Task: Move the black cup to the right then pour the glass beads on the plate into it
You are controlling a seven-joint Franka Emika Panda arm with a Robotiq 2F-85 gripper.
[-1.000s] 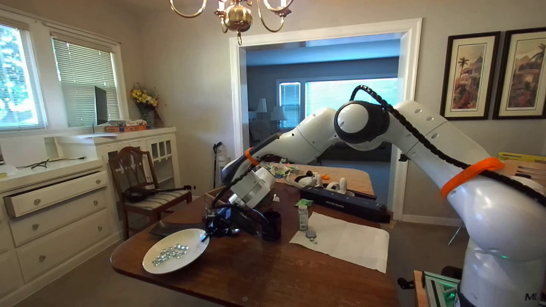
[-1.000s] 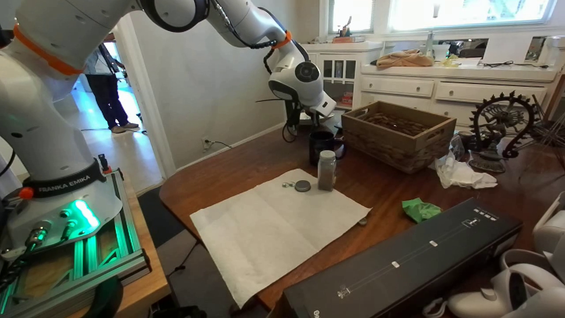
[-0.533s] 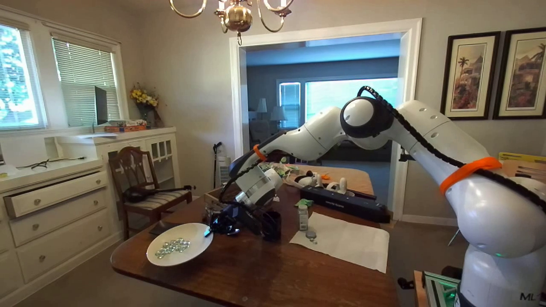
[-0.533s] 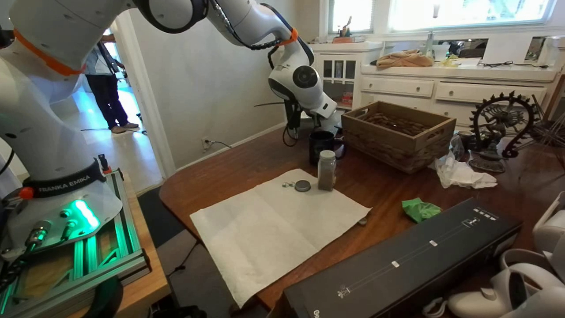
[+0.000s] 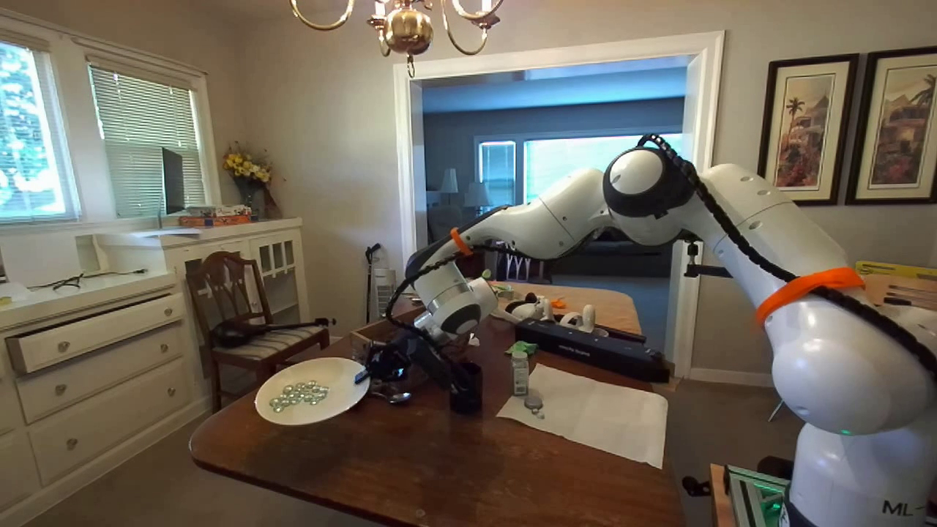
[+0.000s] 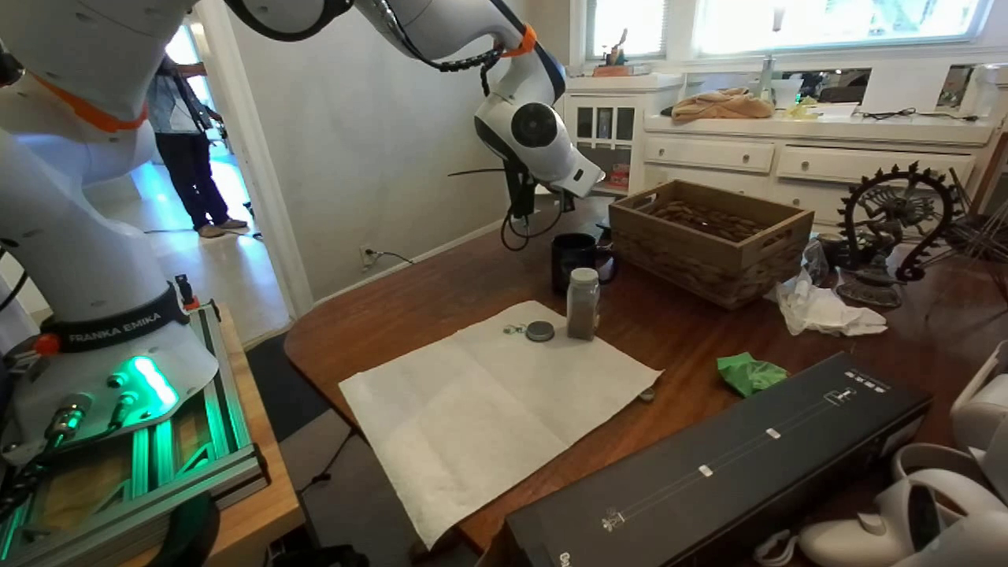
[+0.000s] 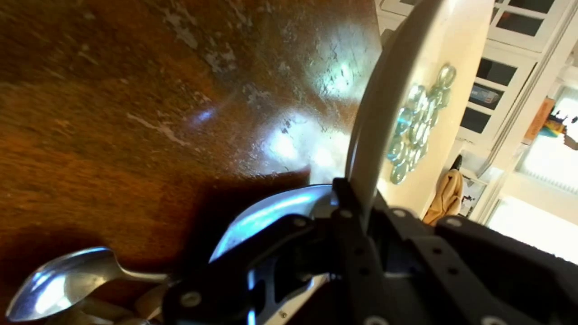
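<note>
plate (image 5: 342, 384) has risen, tilting less, rim clamped in the end effector (image 7: 362, 197), black cup (image 5: 467, 397) baseward of it, glass beads (image 5: 299, 395) opposite, depth hard to judge.

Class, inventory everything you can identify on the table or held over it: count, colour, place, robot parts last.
plate: one, white, held above table
glass beads: many, pale green, on plate
sheet: one, white, on table
jar: one, greyish, white-capped, at sheet's edge
disc: one, grey, on sheet
loose beads: few, pale, beside disc
basket: one, brown, on table
black cup: one, black, near jar and basket
spoon: one, silver, near black cup
box: one, black, on table
scrap: one, green, beside box
crumpled wad: one, white, beside basket
figurine: one, dark, near crumpled wad
headset-like gear: count unclear, white, beside box
gripper: one, black, gripping plate's rim
arm: one, white with orange bands, over table
</note>
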